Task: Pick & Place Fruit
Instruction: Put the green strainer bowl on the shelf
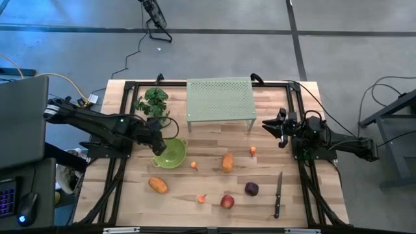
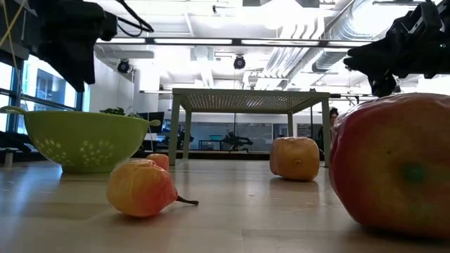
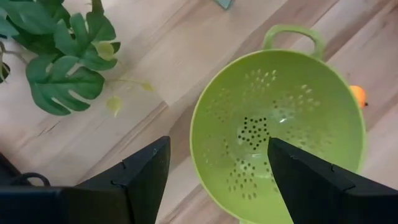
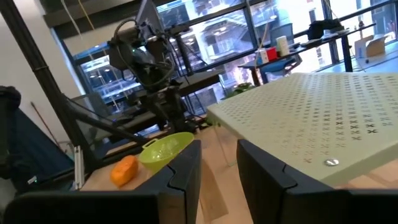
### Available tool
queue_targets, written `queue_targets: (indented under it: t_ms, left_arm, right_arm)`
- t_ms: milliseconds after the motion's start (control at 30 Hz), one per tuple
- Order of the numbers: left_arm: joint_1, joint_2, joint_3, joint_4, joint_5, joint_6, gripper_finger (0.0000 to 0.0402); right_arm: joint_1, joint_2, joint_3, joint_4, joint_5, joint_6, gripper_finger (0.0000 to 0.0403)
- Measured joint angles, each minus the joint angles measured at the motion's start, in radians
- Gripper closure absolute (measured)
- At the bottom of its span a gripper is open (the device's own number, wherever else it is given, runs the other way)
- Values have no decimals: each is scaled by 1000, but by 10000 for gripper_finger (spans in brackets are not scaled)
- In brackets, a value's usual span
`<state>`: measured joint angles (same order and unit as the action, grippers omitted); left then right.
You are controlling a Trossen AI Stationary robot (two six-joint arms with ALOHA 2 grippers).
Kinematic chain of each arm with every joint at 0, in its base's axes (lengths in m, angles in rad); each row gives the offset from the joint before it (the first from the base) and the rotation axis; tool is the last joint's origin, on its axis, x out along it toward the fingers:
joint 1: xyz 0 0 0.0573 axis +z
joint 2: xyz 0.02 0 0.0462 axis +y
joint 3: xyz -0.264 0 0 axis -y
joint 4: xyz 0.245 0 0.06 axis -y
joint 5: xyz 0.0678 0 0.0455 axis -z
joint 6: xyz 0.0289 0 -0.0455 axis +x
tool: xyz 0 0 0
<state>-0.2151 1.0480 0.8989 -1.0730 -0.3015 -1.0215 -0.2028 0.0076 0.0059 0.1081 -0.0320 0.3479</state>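
Note:
The fruit lies on the wooden table: an orange oblong piece point(image 1: 158, 185), a second orange piece point(image 1: 227, 162), a red apple point(image 1: 227, 201), a dark purple plum point(image 1: 251, 189), and tiny orange-red bits point(image 1: 194, 166), point(image 1: 253, 151), point(image 1: 202, 198). My left gripper point(image 1: 159, 144) hovers open above the far-left rim of a green colander point(image 1: 171, 155); in its wrist view the gripper point(image 3: 217, 168) frames the empty colander bowl point(image 3: 280, 130). My right gripper point(image 1: 268, 125) is open and empty, raised near the green stand's right leg. In the low view the apple point(image 2: 394, 169) looms at the right.
A pale green perforated stand point(image 1: 220, 99) sits at the table's far middle. A leafy plant point(image 1: 153, 101) lies just beyond the colander. A black-handled knife point(image 1: 278, 195) lies near the right front. Black frame rails point(image 1: 123, 117) border the table.

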Motion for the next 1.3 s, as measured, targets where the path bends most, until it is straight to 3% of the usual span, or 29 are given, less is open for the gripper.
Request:
queue_targets:
  t_ms: [433,600,900,1300]
  left_arm:
    - [2,138,0,1,28,-33,140]
    - [66,187,0,0,51,-30,140]
    - [201,247,0,40,168,117,140]
    - [248,259,-3,60,215,213,140]
  right_arm:
    - [0,0,0,0,1,0,307]
    - [0,0,0,0,2,0,307]
    - [0,0,0,-1,-4,23,307]
    - [0,0,0,-7,-5,26,307]
